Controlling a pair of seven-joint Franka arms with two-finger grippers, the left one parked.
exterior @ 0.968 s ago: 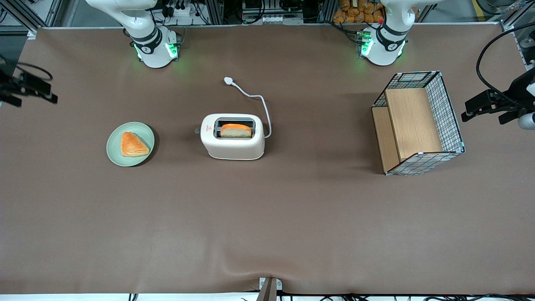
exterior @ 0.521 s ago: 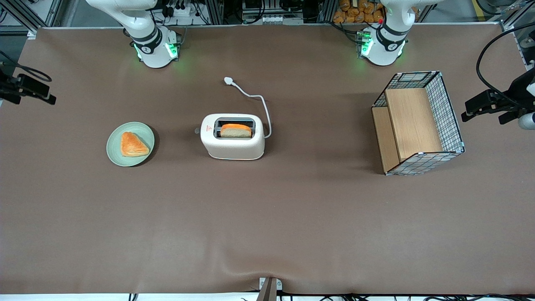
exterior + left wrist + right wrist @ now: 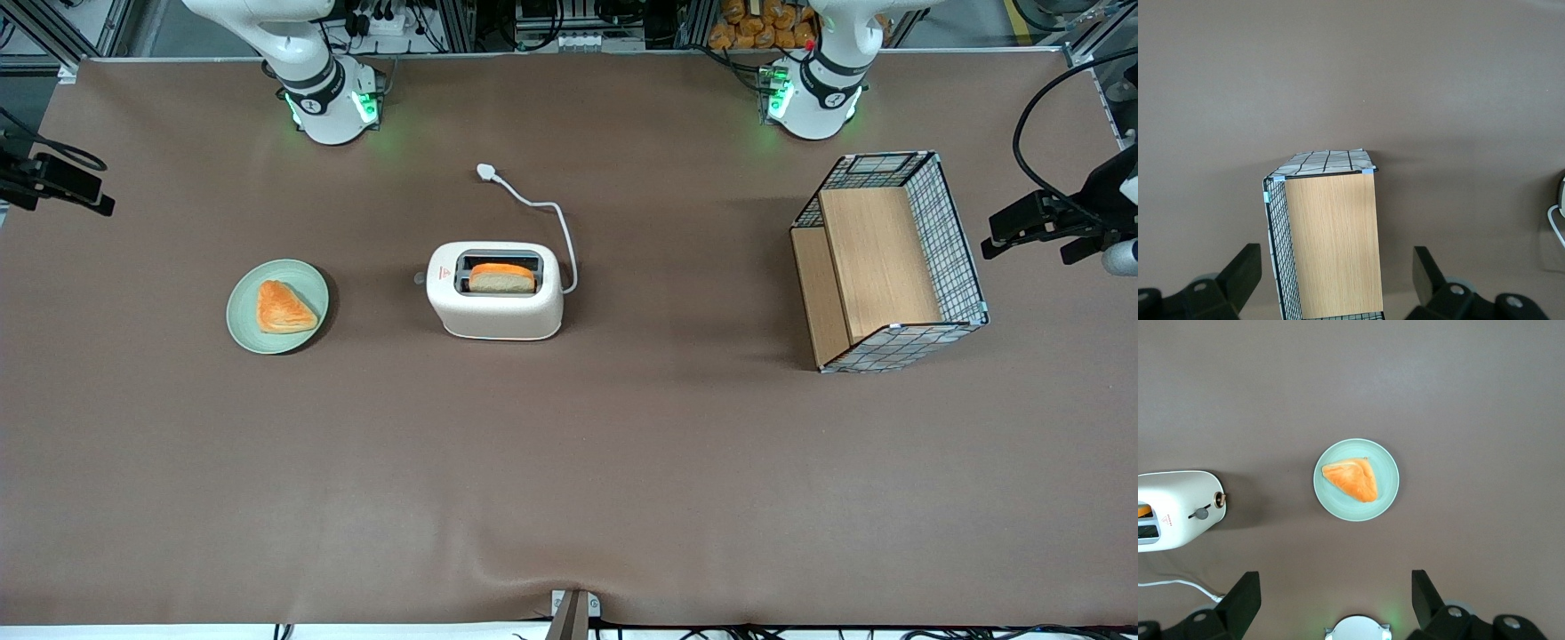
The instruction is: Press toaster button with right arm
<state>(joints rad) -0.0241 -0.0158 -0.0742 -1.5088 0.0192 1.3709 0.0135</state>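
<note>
Edged slightly outward since a second ago: jaws, well apart from the toaster (image 3: 494,302), at the working arm's end of the table (image 3: 569,462).

Front view: shows only a grey nub for the button (image 3: 419,278), facing the plate (image 3: 240,311).

Right wrist view: confirms jaws spread wide and separates the button (image 3: 1202,513) from a knob (image 3: 1221,499).

Should descend onto the tab and push straight down.

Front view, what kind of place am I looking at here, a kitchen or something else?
Most likely a robotics lab staged as a kitchen. A toaster and a plate sit on a brown-covered table with arm bases bolted on. The right arm's gripper hangs open well to the side of the plate, toward the working arm's end.
</note>
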